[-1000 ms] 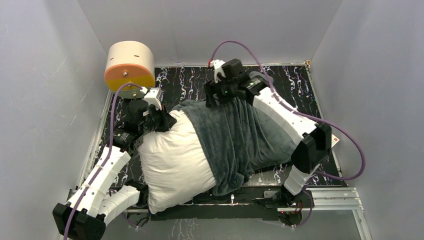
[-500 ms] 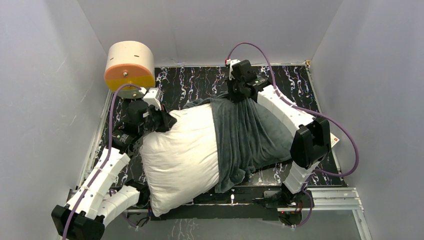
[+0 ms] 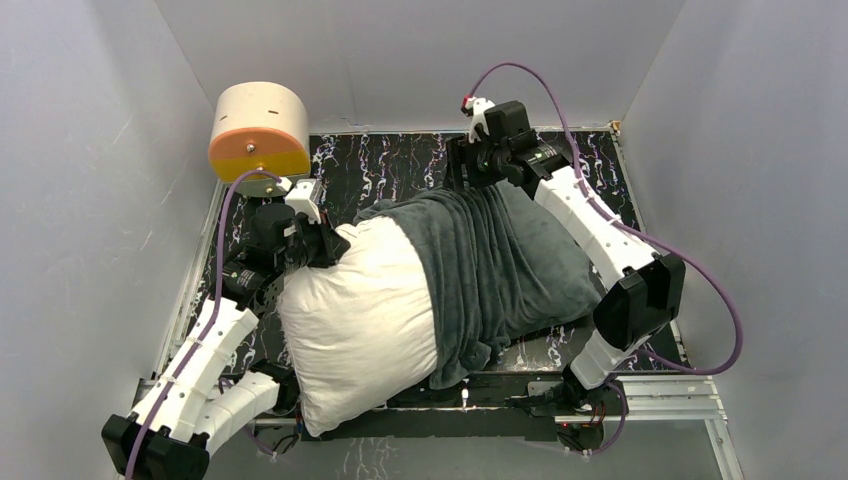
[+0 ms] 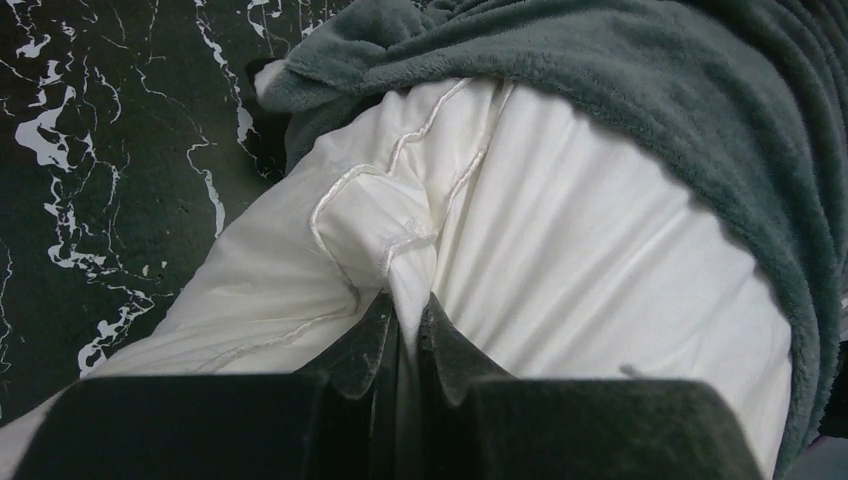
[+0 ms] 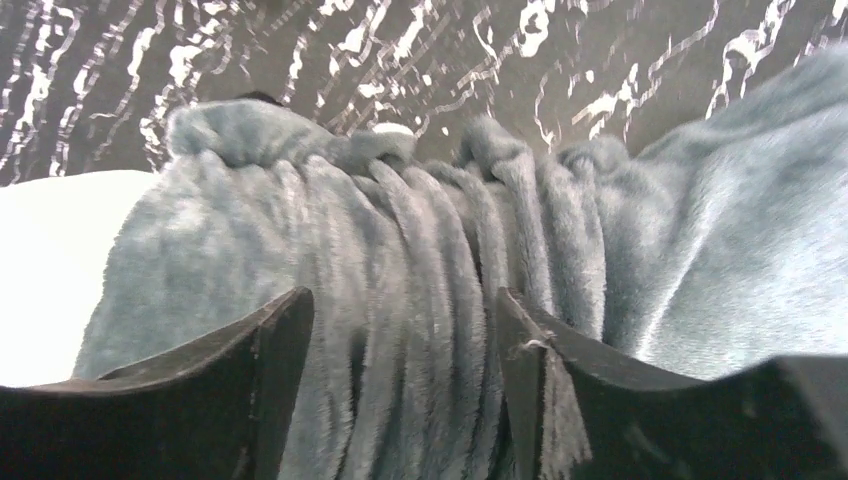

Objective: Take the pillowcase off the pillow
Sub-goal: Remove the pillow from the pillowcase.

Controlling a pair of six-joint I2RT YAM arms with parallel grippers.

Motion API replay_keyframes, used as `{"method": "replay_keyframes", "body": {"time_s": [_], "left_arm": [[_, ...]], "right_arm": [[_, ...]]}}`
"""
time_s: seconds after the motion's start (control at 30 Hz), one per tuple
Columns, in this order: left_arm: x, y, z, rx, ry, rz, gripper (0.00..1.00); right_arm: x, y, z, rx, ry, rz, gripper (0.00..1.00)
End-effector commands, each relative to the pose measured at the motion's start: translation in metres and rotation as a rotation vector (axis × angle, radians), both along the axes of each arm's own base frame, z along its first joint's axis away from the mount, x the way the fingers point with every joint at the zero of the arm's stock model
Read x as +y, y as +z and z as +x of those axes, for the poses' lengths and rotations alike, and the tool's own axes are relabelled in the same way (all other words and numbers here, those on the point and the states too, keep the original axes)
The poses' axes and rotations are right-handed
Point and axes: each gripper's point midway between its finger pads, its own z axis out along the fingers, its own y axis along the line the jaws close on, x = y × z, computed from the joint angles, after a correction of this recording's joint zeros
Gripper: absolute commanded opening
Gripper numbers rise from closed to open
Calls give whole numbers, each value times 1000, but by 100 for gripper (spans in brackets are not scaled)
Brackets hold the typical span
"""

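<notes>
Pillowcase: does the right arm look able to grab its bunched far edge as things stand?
Probably yes. The right claw is open over the pillowcase, its gathered grey folds lying between the fingers, nothing in the way. The left claw grips the pillow.

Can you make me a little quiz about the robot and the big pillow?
1. True or false: the left gripper is pinching the white pillow.
2. Which colour is the side of the pillowcase that we can see? A red, B dark grey-green, C yellow.
3. Fill in: the right gripper has its jaws ___ at the bunched pillowcase.
Key: 1 true; 2 B; 3 open.
</notes>
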Motion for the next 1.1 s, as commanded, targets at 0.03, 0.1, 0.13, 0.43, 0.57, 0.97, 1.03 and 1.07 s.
{"method": "replay_keyframes", "body": {"time_s": [0.03, 0.1, 0.13, 0.43, 0.57, 0.97, 1.03, 1.07], "left_arm": [[0, -6, -17, 45, -59, 19, 0], [-1, -6, -17, 46, -62, 17, 0], [-1, -6, -17, 45, -61, 15, 0], [4, -3, -19, 33, -37, 24, 0], [14, -4, -19, 36, 7, 53, 0], [55, -26, -13, 125, 243, 182, 0], [50, -26, -11, 117, 216, 173, 0], [47, -25, -9, 109, 200, 166, 0]], "right_arm": [[38, 56, -3, -141, 130, 51, 83], [51, 40, -2, -102, 174, 16, 88], [56, 29, 1, -78, 181, -4, 95], [26, -69, 15, 92, 70, -345, 87], [-42, -70, 52, 9, -157, -429, 23], [-135, -32, 98, -48, -478, -309, 6], [-119, -18, 92, -45, -409, -239, 19], [-106, -8, 86, -44, -348, -188, 26]]}}
